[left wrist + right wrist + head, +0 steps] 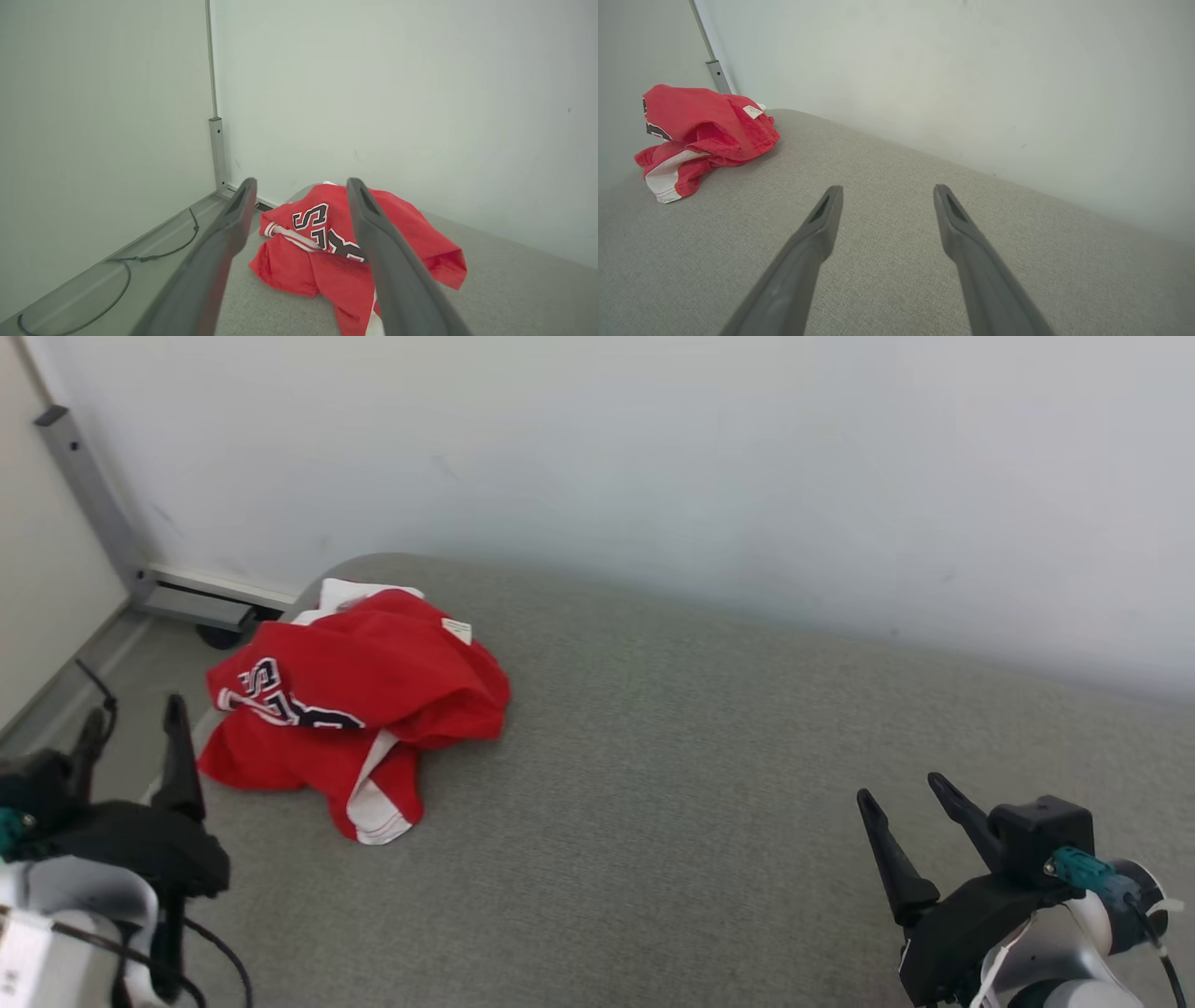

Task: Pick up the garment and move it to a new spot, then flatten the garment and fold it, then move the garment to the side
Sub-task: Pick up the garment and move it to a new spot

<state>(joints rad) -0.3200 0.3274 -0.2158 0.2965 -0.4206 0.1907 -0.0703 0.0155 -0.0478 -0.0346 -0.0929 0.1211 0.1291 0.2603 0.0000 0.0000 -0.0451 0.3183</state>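
Garment [355,691] lies crumpled far left (padded counter [672,775], perhaps); left tool [133,709] and right tool [898,786] gape empty; nothing done yet.

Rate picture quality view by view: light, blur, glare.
Head view: soft, even light, garment sharp, faint shadow along the wall. Left wrist view: left gripper's fingers blur toward the bottom edge, garment lettering crisp. Right wrist view: no glare, right gripper's fingers likewise soft low down.

left claw [133,711] spread, right claw [900,787] likewise (empty)
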